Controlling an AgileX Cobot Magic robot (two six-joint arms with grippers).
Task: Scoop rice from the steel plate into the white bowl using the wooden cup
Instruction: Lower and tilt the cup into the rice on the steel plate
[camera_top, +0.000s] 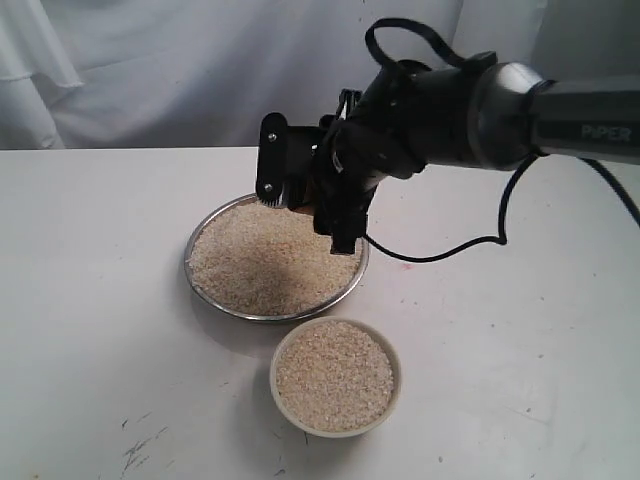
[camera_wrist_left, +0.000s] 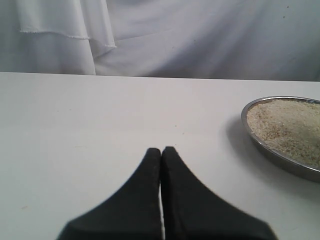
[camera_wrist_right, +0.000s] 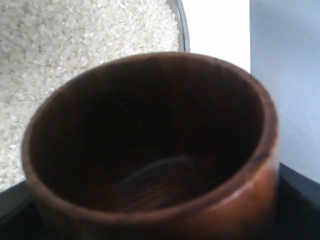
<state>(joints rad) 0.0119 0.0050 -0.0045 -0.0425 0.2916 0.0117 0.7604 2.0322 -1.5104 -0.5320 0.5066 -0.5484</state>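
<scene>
The jaws of the right gripper (camera_top: 305, 212) hug the wooden cup (camera_wrist_right: 150, 150), and the cup is empty inside (just dark wood). It hangs over the back rim of the steel plate (camera_top: 190, 262), which sits mid-table and holds lots of rice (camera_top: 270, 262). The white bowl (camera_top: 337, 432), nearer the front edge of the table (camera_top: 90, 350), looks almost full, so I think most scooping is done. The left gripper (camera_wrist_left: 161, 152) has its jaws pressed together, holding nothing, beside the plate

a robot test bench in a lab-like room: a plain white table (camera_top: 80, 300) fills the view, creased white cloth (camera_top: 150, 70) hangs as a backdrop at twelve o'clock, and a black robot arm (camera_top: 470, 110) trailing a loose black cable (camera_top: 430, 259) reaches in from two o'clock.
</scene>
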